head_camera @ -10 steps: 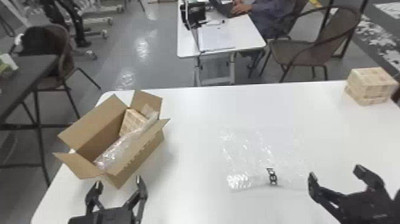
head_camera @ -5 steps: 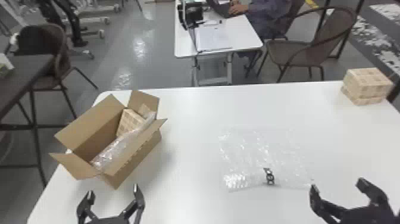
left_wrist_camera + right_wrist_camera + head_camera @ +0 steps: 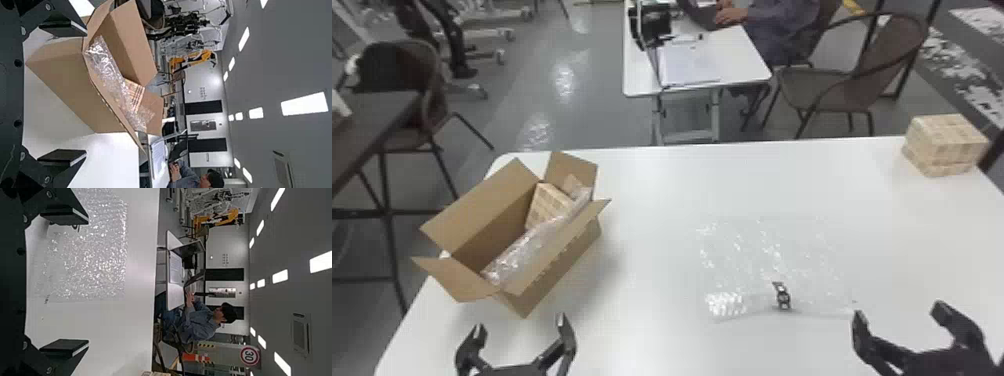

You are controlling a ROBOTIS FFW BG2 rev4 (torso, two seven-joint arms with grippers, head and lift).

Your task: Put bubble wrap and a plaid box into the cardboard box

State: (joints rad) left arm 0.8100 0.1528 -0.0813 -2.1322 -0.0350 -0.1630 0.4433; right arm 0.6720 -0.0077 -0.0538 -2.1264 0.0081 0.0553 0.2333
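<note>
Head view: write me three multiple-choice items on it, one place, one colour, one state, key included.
1. Where is the flat bubble wrap?
A. Left of the cardboard box
B. Right of it
C. Under it

2. What colour is the table?
A. White
B. Green
C. Black

3. How is the left gripper?
A. Shut, empty
B. Shut on the flat bubble wrap
C. Open, empty

Key:
1 B, it lies mid-table.
2 A, the bare top shows white.
3 C, its jaws stand apart, nothing between.

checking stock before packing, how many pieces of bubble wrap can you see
2: a sheet spread on the white table, and a piece inside the open cardboard box, along one wall. More could be hidden deeper in the box.
</note>
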